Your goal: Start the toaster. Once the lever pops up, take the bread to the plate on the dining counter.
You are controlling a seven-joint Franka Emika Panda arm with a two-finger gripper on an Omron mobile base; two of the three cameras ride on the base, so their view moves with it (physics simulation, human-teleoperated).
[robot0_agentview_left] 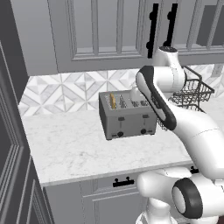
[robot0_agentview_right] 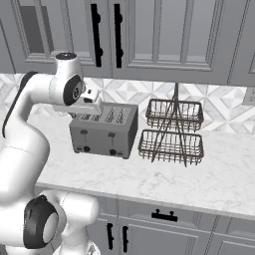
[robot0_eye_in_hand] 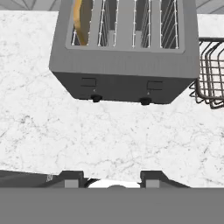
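The lever (robot0_eye_in_hand: 88, 82) sits on the toaster (robot0_eye_in_hand: 127, 72) front face, left-hand of the two tabs, above its round knob (robot0_eye_in_hand: 96, 98); it looks up near the top of its travel, so toasting likely not started; the bread (robot0_eye_in_hand: 82, 19) stands in the leftmost slot, top edge poking out; the toaster rests on the white worktop (robot0_agentview_left: 70, 148), wire basket rack (robot0_agentview_right: 172, 132) just beside it; the tool (robot0_eye_in_hand: 111, 177) hovers above and in front of the toaster, looking down along the front face — lever lies ahead and slightly left of the fingertips (robot0_eye_in_hand: 72, 177); tips stand partly apart, nothing between them; next move probably needs a forward-and-down reach onto that left tab.
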